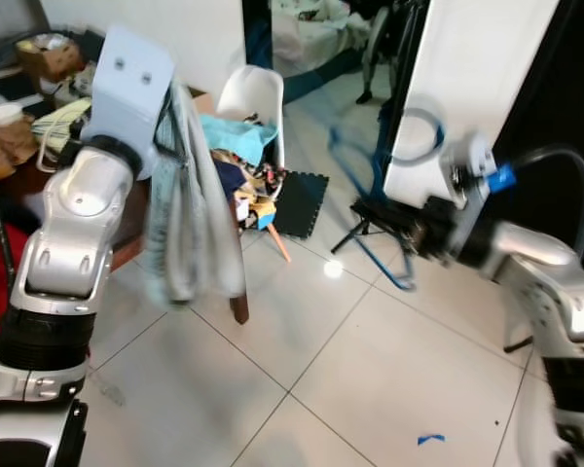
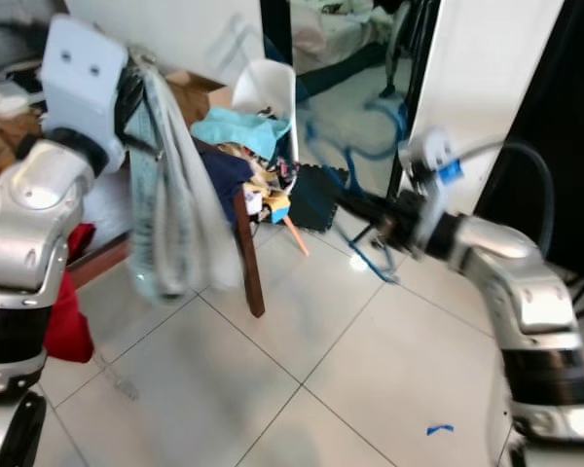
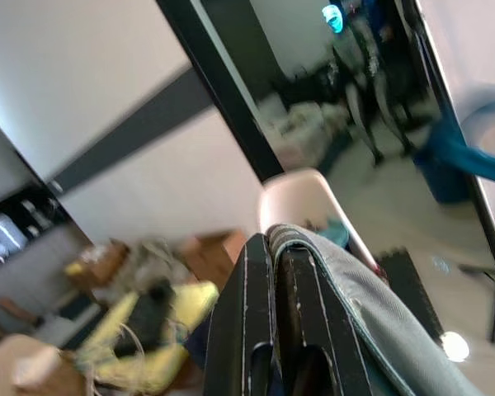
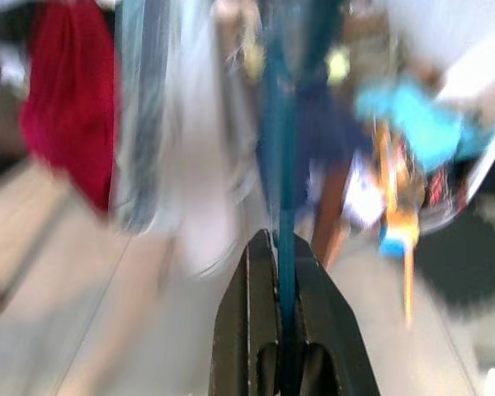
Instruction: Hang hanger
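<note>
My left gripper (image 3: 274, 330) is raised at the left and shut on a pale grey-white garment (image 1: 190, 219). The garment hangs down in folds to about table-leg height and drapes over the fingertips (image 3: 256, 280) in the left wrist view. On the right, my right gripper (image 4: 279, 247) is shut on a thin blue hanger (image 4: 280, 140). That hanger (image 1: 370, 190) shows as a blurred blue outline reaching left from the right gripper (image 1: 414, 232) towards the garment. The hanger, the garment and my right gripper are motion-blurred.
A white chair (image 1: 253, 92) piled with teal and dark clothes stands behind the garment, beside a dark wooden table leg (image 1: 239, 309). A black foam mat (image 1: 302, 204) lies on the tiled floor. A red cloth (image 2: 68, 326) hangs at the left, and a white panel (image 1: 467, 88) stands at the right.
</note>
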Robot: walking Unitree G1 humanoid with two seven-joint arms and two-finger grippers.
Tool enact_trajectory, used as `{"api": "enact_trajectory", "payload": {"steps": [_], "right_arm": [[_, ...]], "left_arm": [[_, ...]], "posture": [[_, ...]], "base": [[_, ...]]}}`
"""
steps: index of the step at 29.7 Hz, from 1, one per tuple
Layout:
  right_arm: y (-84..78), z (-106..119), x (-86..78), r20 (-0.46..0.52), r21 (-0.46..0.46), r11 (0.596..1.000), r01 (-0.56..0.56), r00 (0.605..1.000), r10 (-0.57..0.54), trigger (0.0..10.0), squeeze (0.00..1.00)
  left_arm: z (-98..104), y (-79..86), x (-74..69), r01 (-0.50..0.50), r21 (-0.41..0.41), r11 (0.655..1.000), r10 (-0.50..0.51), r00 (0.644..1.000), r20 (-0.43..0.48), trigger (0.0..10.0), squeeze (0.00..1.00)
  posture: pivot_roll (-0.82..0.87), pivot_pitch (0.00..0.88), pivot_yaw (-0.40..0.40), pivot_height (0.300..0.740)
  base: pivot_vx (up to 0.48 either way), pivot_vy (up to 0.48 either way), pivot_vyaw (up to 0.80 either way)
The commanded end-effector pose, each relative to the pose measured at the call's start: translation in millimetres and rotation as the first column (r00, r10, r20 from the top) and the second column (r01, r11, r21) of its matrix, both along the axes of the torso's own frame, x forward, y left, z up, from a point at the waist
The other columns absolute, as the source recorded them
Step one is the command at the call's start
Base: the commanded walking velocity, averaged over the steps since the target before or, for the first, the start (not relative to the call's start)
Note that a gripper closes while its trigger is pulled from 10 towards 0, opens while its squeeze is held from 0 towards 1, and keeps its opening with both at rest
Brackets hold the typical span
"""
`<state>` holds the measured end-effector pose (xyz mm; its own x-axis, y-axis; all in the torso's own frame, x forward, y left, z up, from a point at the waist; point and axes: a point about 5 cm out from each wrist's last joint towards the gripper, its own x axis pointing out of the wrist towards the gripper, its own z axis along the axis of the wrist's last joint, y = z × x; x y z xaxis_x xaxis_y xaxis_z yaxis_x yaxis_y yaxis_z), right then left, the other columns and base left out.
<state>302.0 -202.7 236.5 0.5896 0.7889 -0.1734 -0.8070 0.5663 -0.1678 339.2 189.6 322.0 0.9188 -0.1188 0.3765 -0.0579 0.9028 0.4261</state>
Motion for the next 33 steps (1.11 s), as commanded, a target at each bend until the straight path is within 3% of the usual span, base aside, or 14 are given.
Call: {"api": "enact_trajectory", "payload": {"steps": [1,2,7,9,15,17,24,28,31,33], "right_arm": [[6.7,5,-9.0,0.002,-0.065,0.995,-0.080,0.997,0.081,10.0,0.00],[9.2,0,-19.9,-0.034,-0.120,0.982,-0.143,0.990,0.140,10.0,0.00],[12.5,-1,-25.2,-0.053,-0.142,0.974,-0.177,0.984,0.171,10.0,0.00],[17.9,-2,-33.6,-0.081,-0.197,0.951,-0.237,0.971,0.225,10.0,0.00],[23.5,1,-36.0,-0.084,-0.218,0.943,-0.252,0.967,0.239,10.0,0.00],[44.4,1,-32.8,-0.069,-0.233,0.948,-0.217,0.976,0.207,10.0,0.00],[66.1,5,-26.3,-0.067,-0.193,0.968,-0.161,0.986,0.151,10.0,0.00],[69.2,8,-23.5,-0.066,-0.178,0.974,-0.139,0.989,0.129,10.0,0.00],[65.9,12,-9.2,-0.061,-0.160,0.987,-0.005,0.998,-0.004,10.0,0.00],[65.9,12,-9.2,-0.061,-0.160,0.987,-0.005,0.998,-0.004,10.0,0.00]], "left_arm": [[10,8.0,-2.5,-0.005,0.003,1.000,0.005,0.999,0.044,10.0,0.00],[13,12.9,-2.0,-0.016,-0.012,1.000,0.016,0.999,0.048,10.0,0.00],[13,13.3,-1.7,-0.017,-0.016,1.000,0.017,0.999,0.049,10.0,0.00],[15,11.4,-0.8,-0.011,-0.020,1.000,0.012,0.999,0.053,10.0,0.00],[17,6.1,0.0,0.019,-0.040,0.999,-0.017,0.998,0.053,10.0,0.00],[19,-2.9,-0.3,0.058,-0.051,0.997,-0.055,0.996,0.063,10.0,0.00],[20,-7.0,-0.8,0.083,-0.051,0.995,-0.079,0.995,0.065,10.0,0.00],[21,-7.9,-1.4,0.088,-0.050,0.995,-0.085,0.994,0.064,10.0,0.00],[22,-13.3,-4.3,0.116,-0.042,0.992,-0.113,0.991,0.067,10.0,0.00],[22,-13.3,-4.3,0.116,-0.042,0.992,-0.113,0.991,0.067,10.0,0.00]], "posture": [[-0.02,0.076,0.033,0.740],[-0.02,0.077,0.034,0.740],[-0.03,0.079,0.033,0.740],[-0.03,0.082,0.036,0.740],[-0.03,0.084,0.038,0.740],[-0.03,0.087,0.042,0.740],[-0.03,0.089,0.047,0.740],[-0.03,0.090,0.048,0.740],[-0.02,0.093,0.047,0.740],[-0.02,0.093,0.047,0.740]], "base": [[0.000,0.000,-0.80],[0.000,0.000,-0.80],[0.000,0.000,-0.80],[0.000,0.000,-0.80],[0.000,0.000,-0.13],[0.000,0.000,0.00],[0.000,0.000,0.00],[0.000,0.000,0.00],[0.000,0.000,0.00],[0.000,0.000,0.00]]}}
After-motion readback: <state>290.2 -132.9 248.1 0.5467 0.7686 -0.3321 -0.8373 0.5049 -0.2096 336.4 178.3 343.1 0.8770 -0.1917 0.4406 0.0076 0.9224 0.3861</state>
